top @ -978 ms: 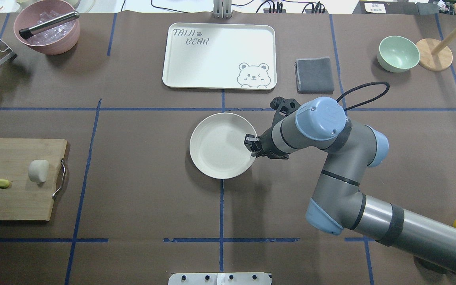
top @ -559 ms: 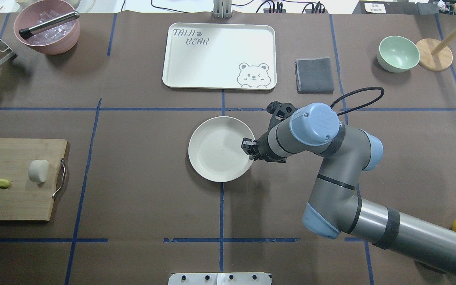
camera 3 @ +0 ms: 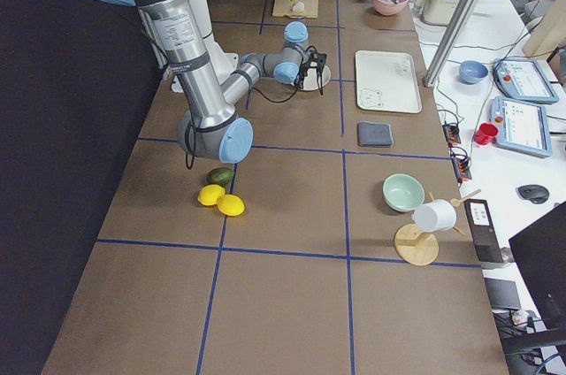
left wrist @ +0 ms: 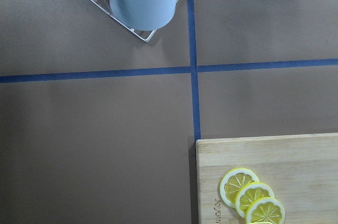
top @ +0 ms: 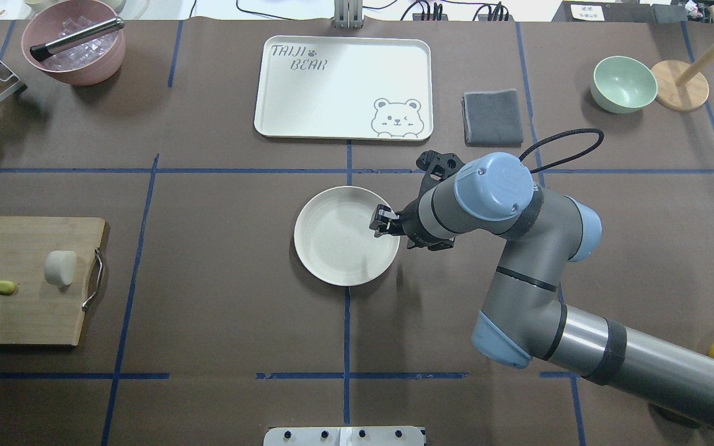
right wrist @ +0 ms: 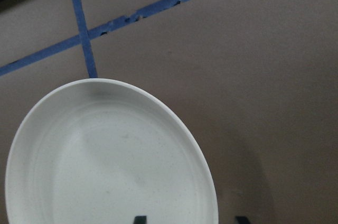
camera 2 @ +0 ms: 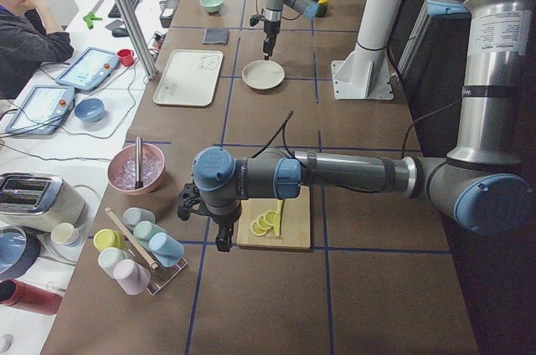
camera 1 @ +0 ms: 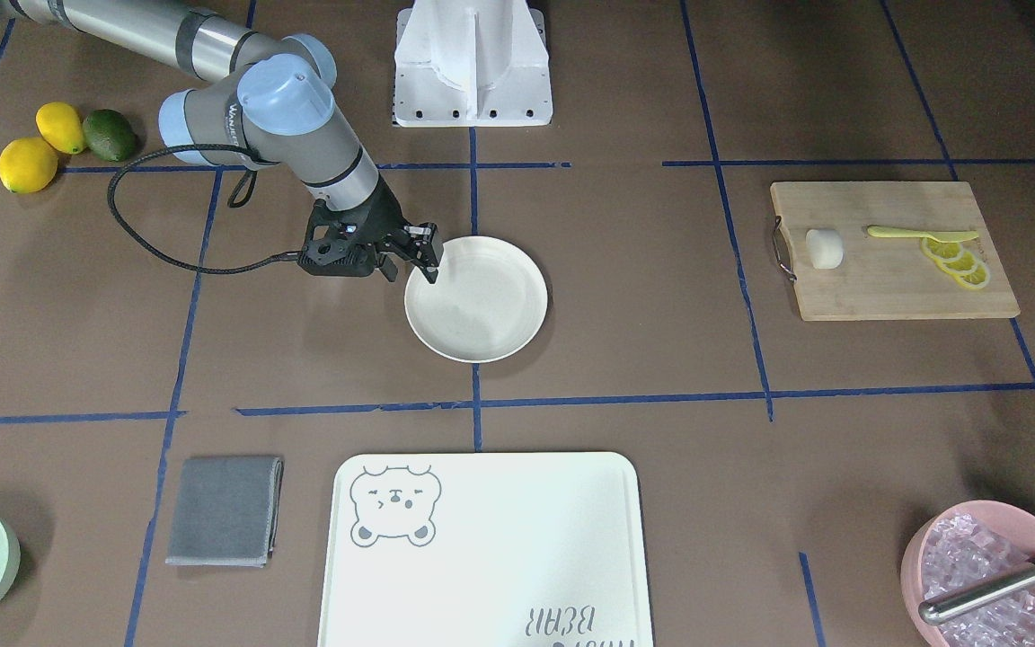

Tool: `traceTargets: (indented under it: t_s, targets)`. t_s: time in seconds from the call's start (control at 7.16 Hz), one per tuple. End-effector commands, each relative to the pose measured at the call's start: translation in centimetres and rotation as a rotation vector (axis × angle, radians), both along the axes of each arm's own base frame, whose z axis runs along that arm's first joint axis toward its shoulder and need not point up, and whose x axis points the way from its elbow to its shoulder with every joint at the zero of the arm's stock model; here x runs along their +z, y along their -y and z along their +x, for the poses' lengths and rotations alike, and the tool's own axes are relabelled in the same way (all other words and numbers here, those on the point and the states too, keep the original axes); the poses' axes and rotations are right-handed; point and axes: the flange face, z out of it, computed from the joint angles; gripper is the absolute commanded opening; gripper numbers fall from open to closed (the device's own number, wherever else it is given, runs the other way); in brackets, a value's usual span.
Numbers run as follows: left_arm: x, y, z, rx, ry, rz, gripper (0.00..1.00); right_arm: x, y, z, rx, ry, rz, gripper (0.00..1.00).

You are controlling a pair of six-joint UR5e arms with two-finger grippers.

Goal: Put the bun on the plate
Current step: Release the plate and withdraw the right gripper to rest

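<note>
The right pincer (top: 383, 222) is spread open over the plate's (top: 338, 248) right rim, mid-frame in the overhead view, gripping nothing. The left pincer (camera 2: 224, 242) hangs just off the board (top: 22, 310); it is fully open. The bun (top: 60, 267) lies on the board at the overhead view's left edge, well apart from the plate. It looks soft and light, so a gentle squeeze across its sides should do. The left wrist view misses it, showing lemon slices (left wrist: 252, 203).

right arm (top: 642, 362) | silver-grey tubes | pale-blue joint caps | black looped cable (top: 580, 131) | black fingers (camera 1: 431, 265)
</note>
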Motion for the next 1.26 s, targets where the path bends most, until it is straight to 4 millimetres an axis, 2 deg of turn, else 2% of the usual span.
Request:
traceTargets:
  t_s: [0.0,0.28,0.42,0.56,0.7,0.84,0.98,1.12]
  targets:
    - [-4.7,0.4,0.7,0.011,0.04,0.093,1.0,-2.4,1.1,3.5,0.03,-0.02,-0.006,1.0]
    - [-10.1,0.3,6.4,-0.044,0.014,0.041,1.0,-3.5,2.6,7.7,0.03,-0.126,0.02,1.0]
    - [-12.5,-0.6,9.5,-0.069,-0.007,0.02,1.0,-2.9,4.6,11.0,-0.006,-0.21,0.079,1.0]
    - [-13.4,-2.1,13.3,-0.096,-0.034,-0.022,1.0,-2.2,7.2,15.6,-0.063,-0.251,0.12,1.0]
    - [-12.6,-3.7,15.8,-0.129,-0.056,-0.03,1.0,-0.5,8.7,19.5,-0.112,-0.262,0.159,1.0]
    - [-11.7,-5.6,18.4,-0.158,-0.072,-0.016,1.0,2.4,9.6,24.1,-0.157,-0.276,0.206,1.0]
    - [-11.5,-7.0,20.4,-0.184,-0.091,-0.028,1.0,5.6,10.5,28.6,-0.204,-0.275,0.231,1.0]
    - [-11.9,-7.7,23.4,-0.201,-0.093,-0.041,1.0,8.9,10.9,32.4,-0.232,-0.302,0.259,1.0]
